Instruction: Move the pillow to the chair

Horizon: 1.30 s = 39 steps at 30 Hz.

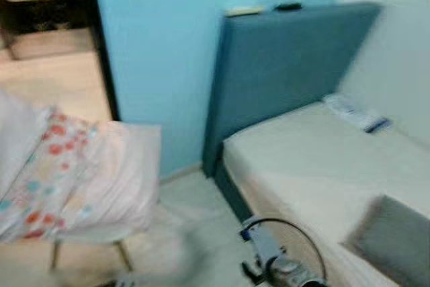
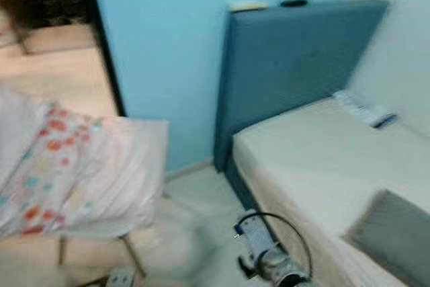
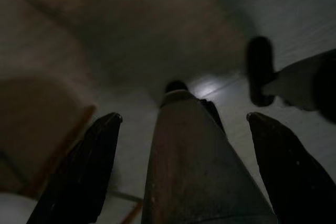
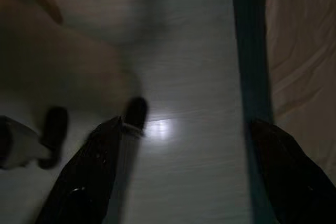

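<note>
A pillow (image 1: pixel 50 166) with red and blue dots on a pale cover lies on a white chair (image 1: pixel 123 253) with wooden legs at the left. The picture is blurred. My right arm (image 1: pixel 282 268) hangs low between the chair and the bed, and its gripper (image 4: pixel 187 123) is open over the pale floor beside the bed's edge. My left gripper (image 3: pixel 184 116) is open too, hanging in shade above the floor with my own leg showing between its fingers (image 3: pixel 84 171). Neither gripper touches the pillow.
A bed (image 1: pixel 316 159) with a pale sheet and a tall blue headboard (image 1: pixel 289 65) fills the right side. A grey cushion (image 1: pixel 393 240) and a small packet (image 1: pixel 356 113) lie on it. A light blue wall (image 1: pixel 161 45) stands ahead, with a doorway (image 1: pixel 47 45) at far left.
</note>
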### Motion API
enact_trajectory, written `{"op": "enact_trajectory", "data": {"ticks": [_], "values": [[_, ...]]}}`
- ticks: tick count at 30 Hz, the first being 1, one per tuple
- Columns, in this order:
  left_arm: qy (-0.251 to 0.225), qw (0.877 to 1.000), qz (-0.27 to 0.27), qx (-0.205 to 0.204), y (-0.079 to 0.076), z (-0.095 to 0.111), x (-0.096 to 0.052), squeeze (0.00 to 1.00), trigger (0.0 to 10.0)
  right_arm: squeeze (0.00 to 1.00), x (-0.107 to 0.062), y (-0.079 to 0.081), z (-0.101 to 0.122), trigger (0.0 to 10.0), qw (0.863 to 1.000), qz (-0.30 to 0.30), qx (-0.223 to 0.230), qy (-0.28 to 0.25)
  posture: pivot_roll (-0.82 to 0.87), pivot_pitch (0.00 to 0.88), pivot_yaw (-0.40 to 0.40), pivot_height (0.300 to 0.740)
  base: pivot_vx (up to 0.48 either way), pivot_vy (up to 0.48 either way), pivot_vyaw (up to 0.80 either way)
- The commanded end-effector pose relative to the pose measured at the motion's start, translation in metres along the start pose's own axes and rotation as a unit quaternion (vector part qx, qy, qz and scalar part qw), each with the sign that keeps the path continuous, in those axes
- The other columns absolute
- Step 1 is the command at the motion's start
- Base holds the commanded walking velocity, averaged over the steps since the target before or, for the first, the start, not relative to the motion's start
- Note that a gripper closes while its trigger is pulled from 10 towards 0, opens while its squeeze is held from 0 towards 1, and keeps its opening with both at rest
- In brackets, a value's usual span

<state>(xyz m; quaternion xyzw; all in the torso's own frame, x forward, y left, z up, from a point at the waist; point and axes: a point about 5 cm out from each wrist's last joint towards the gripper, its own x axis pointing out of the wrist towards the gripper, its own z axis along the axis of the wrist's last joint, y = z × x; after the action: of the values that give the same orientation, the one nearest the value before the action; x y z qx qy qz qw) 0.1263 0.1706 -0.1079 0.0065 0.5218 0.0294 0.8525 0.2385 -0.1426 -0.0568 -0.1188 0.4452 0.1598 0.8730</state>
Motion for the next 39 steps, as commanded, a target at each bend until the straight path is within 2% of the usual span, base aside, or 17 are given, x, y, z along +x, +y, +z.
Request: {"op": "enact_trajectory", "data": {"ticks": [1,5,10,12,16,17,18,21,24,26,27,29,31,33,36,38,39], "values": [[0.012,1.000,0.004,-0.007,0.006,-0.008,-0.001,0.00,10.0,0.00,0.000,0.001,0.005,10.0,1.000,0.005,0.002,-0.008,-0.03,0.011,-0.051,0.740,0.000,0.000,-0.74],[0.000,1.000,0.017,-0.017,0.012,-0.002,-0.001,0.00,10.0,0.00,0.002,0.018,-0.001,10.0,0.998,0.037,-0.043,0.007,0.00,0.000,-0.079,0.740,0.000,0.000,-0.74],[-0.020,0.999,0.029,-0.028,0.019,0.010,0.001,0.00,10.0,0.00,0.003,0.027,-0.006,10.0,0.993,0.060,-0.096,0.020,0.02,0.013,-0.111,0.740,0.000,0.000,-0.74],[-0.026,0.999,0.035,-0.029,0.023,0.014,0.001,0.00,10.0,0.00,0.002,0.025,-0.006,10.0,0.994,0.061,-0.091,0.019,0.04,0.008,-0.118,0.740,0.000,0.000,-0.74],[-0.036,0.998,0.035,-0.035,0.027,0.020,0.001,0.00,10.0,0.00,-0.001,-0.002,-0.011,10.0,0.998,0.010,-0.048,0.025,0.00,0.000,-0.057,0.740,0.000,0.000,-0.74],[-0.036,0.998,0.035,-0.035,0.027,0.020,0.001,0.00,10.0,0.00,-0.001,-0.002,-0.011,10.0,0.998,0.010,-0.048,0.025,0.00,0.000,-0.057,0.740,0.000,0.000,-0.74],[-0.031,0.999,0.027,-0.021,0.025,0.016,0.001,0.00,10.0,0.00,-0.002,-0.007,-0.008,10.0,1.000,-0.002,-0.019,0.014,-0.02,0.000,-0.032,0.740,0.000,0.000,-0.74],[-0.026,0.999,0.020,-0.009,0.024,0.015,0.001,0.00,10.0,0.00,-0.001,-0.006,-0.004,10.0,1.000,-0.006,-0.014,0.008,-0.05,0.008,-0.014,0.740,0.000,0.000,-0.74],[-0.020,0.999,0.017,0.018,0.028,0.014,0.000,0.00,10.0,0.00,0.000,0.009,-0.010,10.0,1.000,0.013,-0.024,0.015,-0.05,0.000,-0.013,0.740,0.000,0.000,-0.74],[-0.034,0.999,0.026,0.000,0.036,0.022,0.000,0.00,10.0,0.00,0.002,0.027,-0.014,10.0,0.998,0.042,-0.035,0.019,-0.04,0.012,-0.020,0.740,0.000,0.000,-0.74],[-0.034,0.999,0.026,0.000,0.036,0.022,0.000,0.00,10.0,0.00,0.002,0.027,-0.014,10.0,0.998,0.042,-0.035,0.019,-0.04,0.012,-0.020,0.740,0.000,0.000,-0.74],[-0.061,0.997,0.036,-0.040,0.041,0.037,0.001,0.00,10.0,0.00,0.003,0.049,-0.020,10.0,0.991,0.089,-0.096,0.025,-0.02,0.029,-0.038,0.740,0.000,0.000,-0.74],[-0.065,0.996,0.036,-0.044,0.041,0.039,0.001,0.00,10.0,0.00,0.003,0.051,-0.020,10.0,0.989,0.095,-0.107,0.025,-0.02,0.029,-0.038,0.740,0.000,0.000,-0.74],[-0.066,0.996,0.042,-0.040,0.042,0.040,0.001,0.00,10.0,0.00,0.002,0.044,-0.021,10.0,0.994,0.080,-0.070,0.028,0.00,0.039,-0.038,0.740,0.000,0.000,-0.74],[-0.067,0.996,0.042,-0.039,0.042,0.040,0.001,0.00,10.0,0.00,0.002,0.038,-0.021,10.0,0.996,0.070,-0.054,0.030,-0.01,0.033,-0.037,0.740,0.000,0.000,-0.74],[-0.077,0.996,0.035,-0.014,0.039,0.045,0.002,0.00,10.0,0.00,0.001,0.026,-0.020,10.0,0.999,0.047,-0.002,0.025,-0.01,0.017,-0.049,0.740,0.000,0.000,-0.74],[-0.077,0.996,0.035,-0.014,0.039,0.045,0.002,0.00,10.0,0.00,0.001,0.026,-0.020,10.0,0.999,0.047,-0.002,0.025,-0.01,0.017,-0.049,0.740,0.000,0.000,-0.74]]}}
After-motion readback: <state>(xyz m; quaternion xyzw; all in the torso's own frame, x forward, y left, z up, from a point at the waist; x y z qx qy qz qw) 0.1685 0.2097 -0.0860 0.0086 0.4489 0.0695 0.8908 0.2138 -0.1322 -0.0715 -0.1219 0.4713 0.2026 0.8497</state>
